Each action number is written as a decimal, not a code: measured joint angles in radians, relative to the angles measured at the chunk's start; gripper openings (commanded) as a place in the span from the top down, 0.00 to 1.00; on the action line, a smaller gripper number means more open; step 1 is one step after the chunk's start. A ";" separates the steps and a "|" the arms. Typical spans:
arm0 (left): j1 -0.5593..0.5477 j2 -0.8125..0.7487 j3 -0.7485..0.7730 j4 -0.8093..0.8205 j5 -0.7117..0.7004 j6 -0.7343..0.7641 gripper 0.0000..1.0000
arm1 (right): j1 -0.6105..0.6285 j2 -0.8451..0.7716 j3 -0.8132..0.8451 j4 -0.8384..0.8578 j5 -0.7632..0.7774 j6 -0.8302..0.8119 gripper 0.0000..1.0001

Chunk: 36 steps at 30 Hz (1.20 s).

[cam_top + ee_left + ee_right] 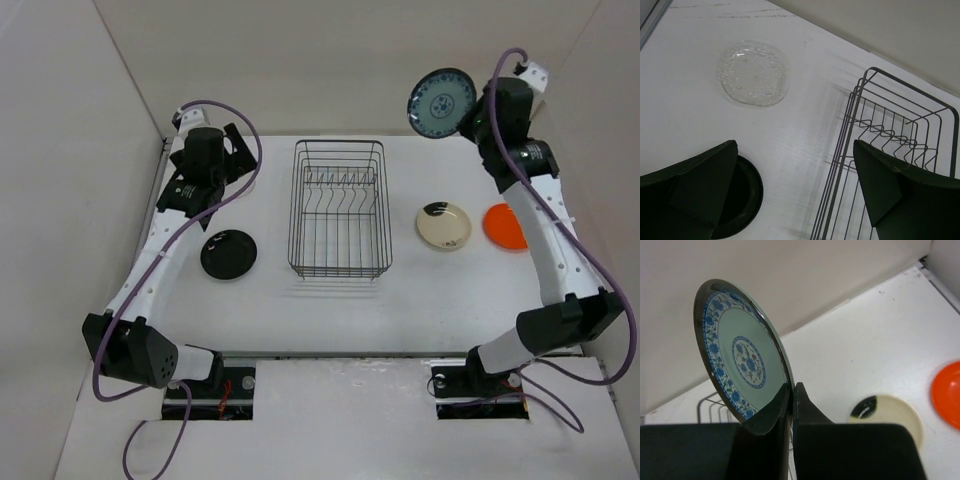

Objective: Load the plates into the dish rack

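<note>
My right gripper (792,390) is shut on the rim of the teal patterned plate (737,352), held on edge high above the table at the back right (441,101). The black wire dish rack (338,207) stands mid-table with no plate in it. My left gripper (795,165) hangs wide open with nothing between its fingers, left of the rack's wall (842,165). The glossy black plate (229,253) lies left of the rack, partly behind my left finger (705,185). A clear glass plate (754,73) lies flat beyond it. The cream plate (443,225) and orange plate (505,226) lie to the rack's right.
Pale walls close in the table (400,300) on the back and both sides. The right arm's links (545,230) reach over the orange plate's right edge. Cables loop beside both arms.
</note>
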 measured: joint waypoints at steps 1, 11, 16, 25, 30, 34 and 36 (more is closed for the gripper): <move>0.000 0.000 0.005 -0.005 -0.002 -0.002 0.00 | 0.051 -0.005 0.000 -0.027 0.065 -0.004 1.00; 0.053 0.099 0.113 -0.106 -0.054 -0.069 0.00 | 0.431 0.166 0.073 -0.315 0.476 -0.017 1.00; 0.122 0.126 0.113 -0.154 -0.053 -0.100 0.00 | 0.459 0.266 0.147 -0.385 0.536 -0.015 1.00; 0.124 0.126 0.113 -0.161 -0.043 -0.105 0.00 | 0.465 0.442 0.327 -0.456 0.612 -0.013 1.00; 0.124 0.126 0.113 -0.161 -0.039 -0.105 0.00 | 0.470 0.492 0.364 -0.479 0.618 -0.013 1.00; 0.124 0.126 0.113 -0.160 -0.038 -0.104 0.00 | 0.471 0.516 0.374 -0.491 0.621 -0.012 1.00; 0.124 0.125 0.113 -0.160 -0.034 -0.104 0.00 | 0.471 0.527 0.381 -0.494 0.623 -0.013 1.00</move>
